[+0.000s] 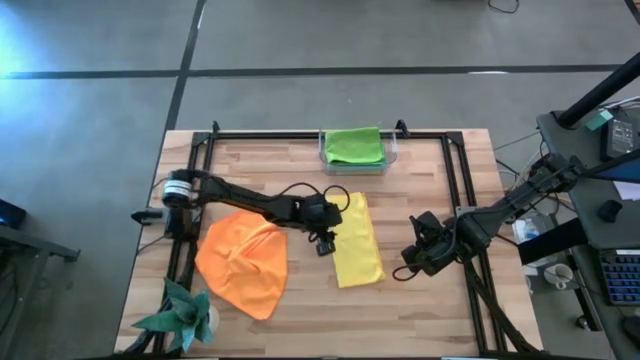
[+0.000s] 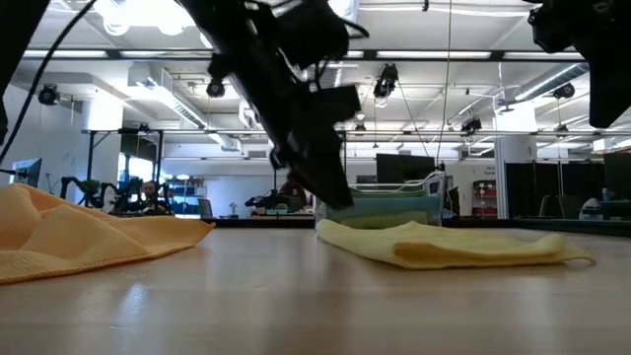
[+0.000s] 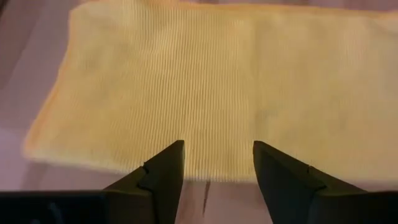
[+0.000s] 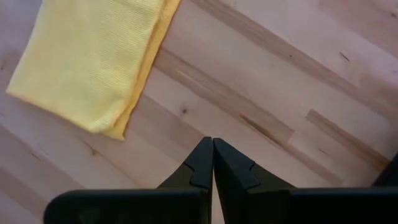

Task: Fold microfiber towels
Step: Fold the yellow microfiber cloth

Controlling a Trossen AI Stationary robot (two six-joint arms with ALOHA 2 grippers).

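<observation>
Yellow microfiber, folded into a long strip, is our landmark: the yellow towel lies flat on the wooden table. We see the left tool just at its edge, fingers spread and gripping nothing. The right tool waits near the towel's other side, fingers pressed together and empty. The orange towel sits rumpled beyond the left tool. A lime green towel rests in a clear bin past the yellow towel's far end.
</observation>
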